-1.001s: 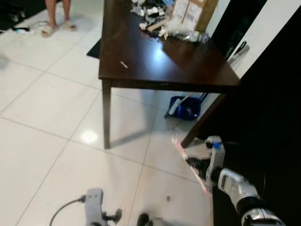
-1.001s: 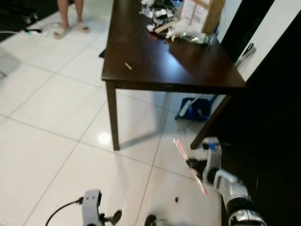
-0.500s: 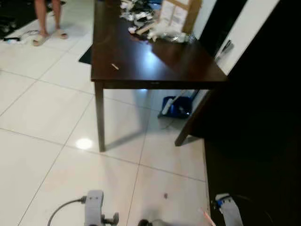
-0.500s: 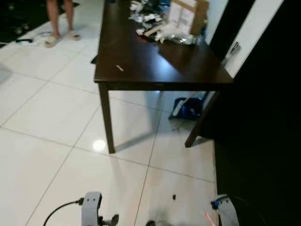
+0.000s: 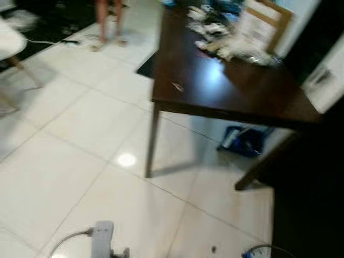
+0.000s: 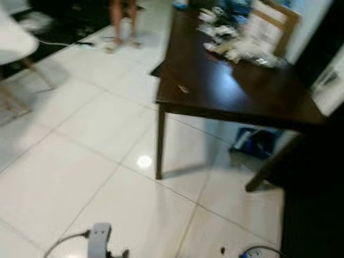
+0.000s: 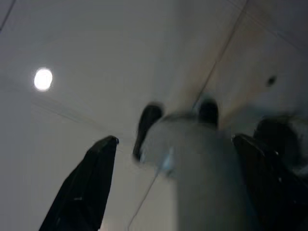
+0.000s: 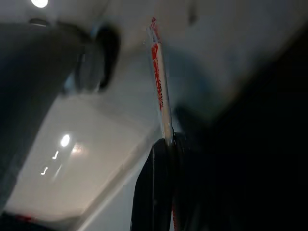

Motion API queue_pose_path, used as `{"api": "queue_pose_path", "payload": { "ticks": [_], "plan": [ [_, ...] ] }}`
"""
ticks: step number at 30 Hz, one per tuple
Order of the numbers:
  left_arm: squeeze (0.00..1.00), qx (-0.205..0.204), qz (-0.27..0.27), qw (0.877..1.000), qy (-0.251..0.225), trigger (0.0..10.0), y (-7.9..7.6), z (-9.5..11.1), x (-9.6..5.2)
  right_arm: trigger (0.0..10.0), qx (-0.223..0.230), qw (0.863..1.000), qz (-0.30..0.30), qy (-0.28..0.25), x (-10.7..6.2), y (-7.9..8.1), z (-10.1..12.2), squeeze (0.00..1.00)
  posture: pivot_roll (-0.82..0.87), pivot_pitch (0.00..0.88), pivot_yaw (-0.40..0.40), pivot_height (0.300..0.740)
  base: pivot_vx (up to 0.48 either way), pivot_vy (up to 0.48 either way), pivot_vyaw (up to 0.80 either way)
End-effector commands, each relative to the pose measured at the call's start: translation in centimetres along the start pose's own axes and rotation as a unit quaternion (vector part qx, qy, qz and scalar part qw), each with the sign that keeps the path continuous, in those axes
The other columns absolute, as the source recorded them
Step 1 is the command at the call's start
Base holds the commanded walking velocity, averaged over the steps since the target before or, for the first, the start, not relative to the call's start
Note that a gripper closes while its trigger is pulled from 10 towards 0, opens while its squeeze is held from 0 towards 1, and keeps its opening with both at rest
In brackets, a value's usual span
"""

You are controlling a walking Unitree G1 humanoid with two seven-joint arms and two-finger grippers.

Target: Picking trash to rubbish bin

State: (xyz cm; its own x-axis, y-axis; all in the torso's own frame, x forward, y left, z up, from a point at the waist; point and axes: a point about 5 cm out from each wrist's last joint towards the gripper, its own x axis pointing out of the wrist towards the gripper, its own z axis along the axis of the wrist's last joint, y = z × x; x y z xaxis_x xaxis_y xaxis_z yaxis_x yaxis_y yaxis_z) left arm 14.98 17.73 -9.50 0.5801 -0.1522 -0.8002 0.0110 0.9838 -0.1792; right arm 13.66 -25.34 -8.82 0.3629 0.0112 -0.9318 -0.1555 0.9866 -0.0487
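The right gripper (image 8: 166, 144) is dropping from head view, pinching a red-printed wrapper (image 8: 159, 82), lettering unreadable; left gripper (image 7: 175, 144) gaping wide.

Open tiled floor (image 5: 70, 140) leftward; dark table (image 5: 226, 91) ahead right.

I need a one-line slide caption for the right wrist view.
Right gripper shut on a thin red-and-white wrapper, held above the pale tiled floor.

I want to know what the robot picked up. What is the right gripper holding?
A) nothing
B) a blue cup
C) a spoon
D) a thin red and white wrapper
D: in the right wrist view the right gripper pinches a thin red and white wrapper.
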Motion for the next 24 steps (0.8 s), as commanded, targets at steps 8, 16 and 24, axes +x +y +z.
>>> {"api": "queue_pose_path", "payload": {
  "ticks": [8,16,24],
  "plan": [
    [0.0,-0.007,-0.014,0.999,0.051,10.0,-1.3,-2.7,-0.3,10.0,-0.013,0.999,-0.007,0.033,-0.2,-0.3,-1.8,0.0,0.12,0.145,-0.133,0.74,0.0,0.0,0.77],
    [0.0,-0.001,-0.01,0.999,0.048,10.0,-1.2,-2.5,-0.2,10.0,-0.028,0.999,-0.02,0.038,-0.2,-0.4,-1.8,0.0,0.12,0.132,-0.131,0.74,0.0,0.0,0.77],
    [0.0,0.01,-0.008,0.999,0.043,10.0,-1.4,-1.7,0.1,10.0,-0.003,0.996,-0.084,-0.017,-0.2,-1.4,0.5,0.0,0.11,0.112,-0.124,0.74,0.0,0.0,0.77]
  ]
}}
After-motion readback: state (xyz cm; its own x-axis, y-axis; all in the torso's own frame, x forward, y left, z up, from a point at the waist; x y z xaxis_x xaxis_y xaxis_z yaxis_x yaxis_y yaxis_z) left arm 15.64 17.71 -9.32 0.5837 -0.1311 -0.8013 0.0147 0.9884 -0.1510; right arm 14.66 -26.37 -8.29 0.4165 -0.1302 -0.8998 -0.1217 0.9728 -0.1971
